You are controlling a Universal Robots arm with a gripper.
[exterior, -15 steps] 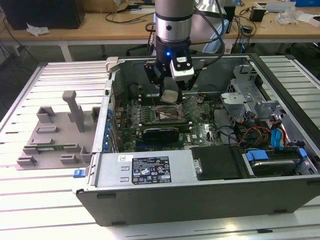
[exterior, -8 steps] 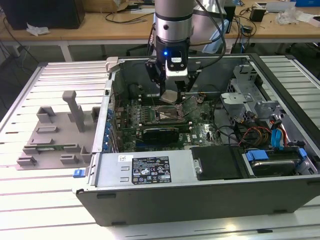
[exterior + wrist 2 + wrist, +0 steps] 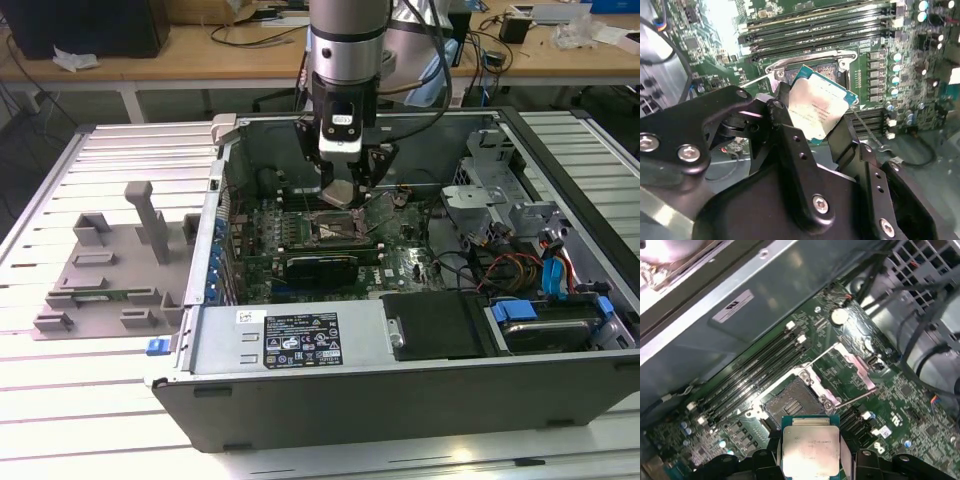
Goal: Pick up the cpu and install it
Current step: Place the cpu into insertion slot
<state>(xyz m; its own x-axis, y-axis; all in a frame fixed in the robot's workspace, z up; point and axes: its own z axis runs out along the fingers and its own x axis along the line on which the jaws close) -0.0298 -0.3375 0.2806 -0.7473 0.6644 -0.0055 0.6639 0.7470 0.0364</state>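
The cpu (image 3: 340, 192), a small square chip with a silver-grey metal top, hangs inside the open computer case (image 3: 300, 345), just above the motherboard. My gripper (image 3: 346, 185) is shut on it, one black finger on each of two opposite edges. In both wrist views the cpu (image 3: 817, 110) (image 3: 811, 447) sits between the fingers (image 3: 786, 131) (image 3: 772, 452). The dark square socket (image 3: 790, 405) (image 3: 832, 75) lies close below and slightly ahead of the chip, with its metal load plate (image 3: 855, 371) swung open. In the exterior view the socket (image 3: 335, 232) is directly under the gripper.
Memory slots (image 3: 755, 377) run beside the socket. Cable bundles (image 3: 515, 265) and drive bays (image 3: 545, 325) fill the case on the exterior view's right. A grey plastic fixture (image 3: 120, 270) with upright blocks lies outside the case on the slatted table (image 3: 60, 400).
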